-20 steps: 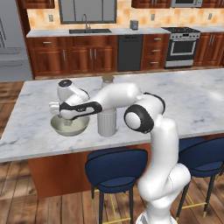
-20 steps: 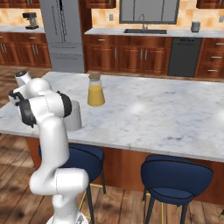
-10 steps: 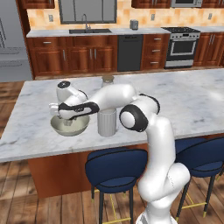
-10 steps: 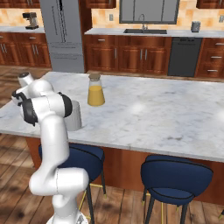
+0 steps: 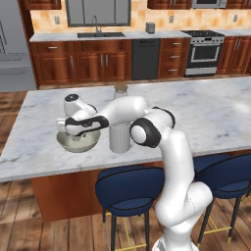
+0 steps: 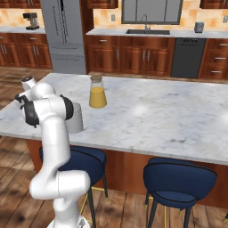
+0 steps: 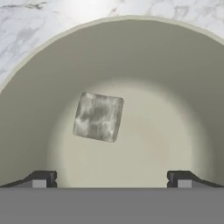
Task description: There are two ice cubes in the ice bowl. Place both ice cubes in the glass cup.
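Observation:
In the hand view I look straight down into the beige ice bowl (image 7: 52,61). One clear greyish ice cube (image 7: 98,117) lies on its floor, left of centre. My gripper (image 7: 111,180) is open, its dark fingertips (image 7: 41,178) spread wide just above the bowl's floor, and the cube lies ahead of them, untouched. In the left base view the gripper (image 5: 77,138) points down into the ice bowl (image 5: 93,145) near the counter's front left. The ribbed greyish-white glass cup (image 5: 120,138) stands upright just right of the bowl, and also shows as the glass cup (image 6: 75,118) beside my arm.
An orange-juice bottle (image 6: 97,92) with a tan stopper stands behind the cup on the marble counter (image 5: 206,112). Blue stools (image 5: 128,188) sit under the counter's front edge. My forearm stretches over the cup's top.
My elbow has swung slightly to the left. The hand has stayed over the bowl with its jaws wide.

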